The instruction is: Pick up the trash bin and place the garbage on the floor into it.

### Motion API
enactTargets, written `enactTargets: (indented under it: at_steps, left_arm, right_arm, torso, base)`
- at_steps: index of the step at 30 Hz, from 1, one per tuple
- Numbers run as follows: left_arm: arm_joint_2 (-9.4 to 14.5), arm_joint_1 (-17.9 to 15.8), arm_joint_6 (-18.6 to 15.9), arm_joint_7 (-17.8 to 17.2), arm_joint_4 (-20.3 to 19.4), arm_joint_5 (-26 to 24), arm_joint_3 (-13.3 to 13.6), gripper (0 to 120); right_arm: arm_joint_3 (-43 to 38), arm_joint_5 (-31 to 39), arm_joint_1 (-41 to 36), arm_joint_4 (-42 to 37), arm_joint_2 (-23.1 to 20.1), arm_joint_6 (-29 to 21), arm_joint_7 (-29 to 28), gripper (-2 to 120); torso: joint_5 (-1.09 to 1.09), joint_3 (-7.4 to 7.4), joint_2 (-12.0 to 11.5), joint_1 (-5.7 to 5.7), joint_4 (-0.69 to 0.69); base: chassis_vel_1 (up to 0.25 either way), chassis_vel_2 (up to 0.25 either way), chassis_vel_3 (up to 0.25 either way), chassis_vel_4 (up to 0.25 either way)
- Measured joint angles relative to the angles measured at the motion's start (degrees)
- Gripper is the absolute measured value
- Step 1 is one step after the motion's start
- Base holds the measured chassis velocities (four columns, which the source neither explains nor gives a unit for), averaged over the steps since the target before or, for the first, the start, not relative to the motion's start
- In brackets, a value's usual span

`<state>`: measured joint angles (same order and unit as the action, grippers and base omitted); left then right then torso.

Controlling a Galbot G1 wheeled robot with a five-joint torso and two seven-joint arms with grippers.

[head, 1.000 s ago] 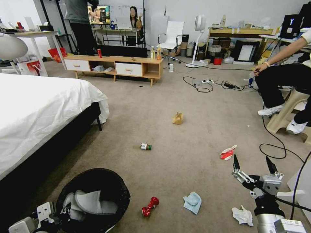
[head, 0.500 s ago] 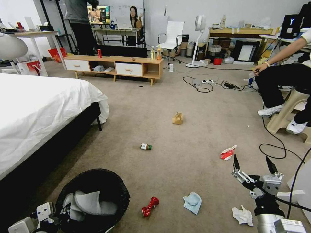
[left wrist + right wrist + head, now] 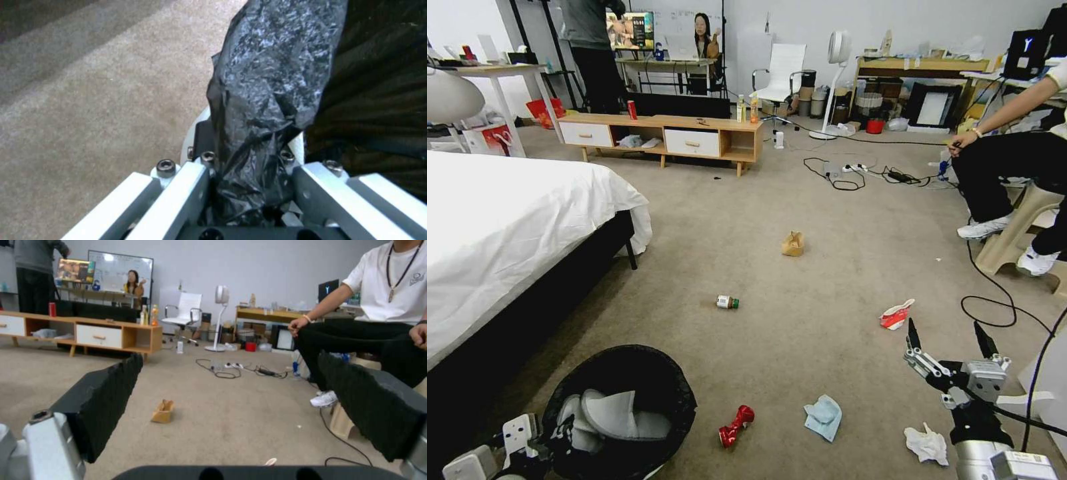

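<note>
Bin (image 3: 620,413) at lower left of head view, close to the bed (image 3: 507,227), already holding grey slippers (image 3: 607,417). Left gripper (image 3: 249,186) clamped on the bin's rim, black liner (image 3: 271,83) bunched between the jaws. Whether bin base touches carpet (image 3: 800,287): cannot tell.

Right gripper (image 3: 950,343) spread wide, empty, hovering above the carpet, pointing into the room; carton (image 3: 896,315) just ahead of it, white tissue (image 3: 926,443) near its wrist.

Litter all on carpet, apart from each other: can (image 3: 735,427) just right of bin, blue tissue (image 3: 823,417) beside it, bottle (image 3: 727,302) mid-floor, paper bag (image 3: 792,244) farther off.

Handling judgement:
- Bin: probably light, rigid wall, but liner film slick; grip through plastic could creep. Likely to tilt hanging from one rim point.
- Can: crushed, stiff, narrow waist in the middle, best pinch point there.
- Tissues: soft, near weightless; pinch from above at highest fold, pressing into pile.
- Carton: thin, crushable; take across flattened body.
- Bottle: round, lying down, likely to roll; close across barrel, not cap.
- Bag: upright, flimsy; pinch top edge.
</note>
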<state>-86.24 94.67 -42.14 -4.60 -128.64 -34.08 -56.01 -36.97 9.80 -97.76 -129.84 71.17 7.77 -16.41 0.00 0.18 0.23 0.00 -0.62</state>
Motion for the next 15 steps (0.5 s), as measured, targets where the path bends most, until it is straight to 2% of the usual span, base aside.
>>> enactTargets:
  at_steps: [15]
  left_arm:
    - [0.4,0.6,0.0,0.0,-3.2,0.2,0.8,7]
  right_arm:
    - [0.0,0.0,0.0,0.0,0.0,0.0,0.0,100]
  torso:
    - [0.01,0.00,0.0,0.00,0.00]
  base:
    - [0.000,0.000,0.000,0.000]
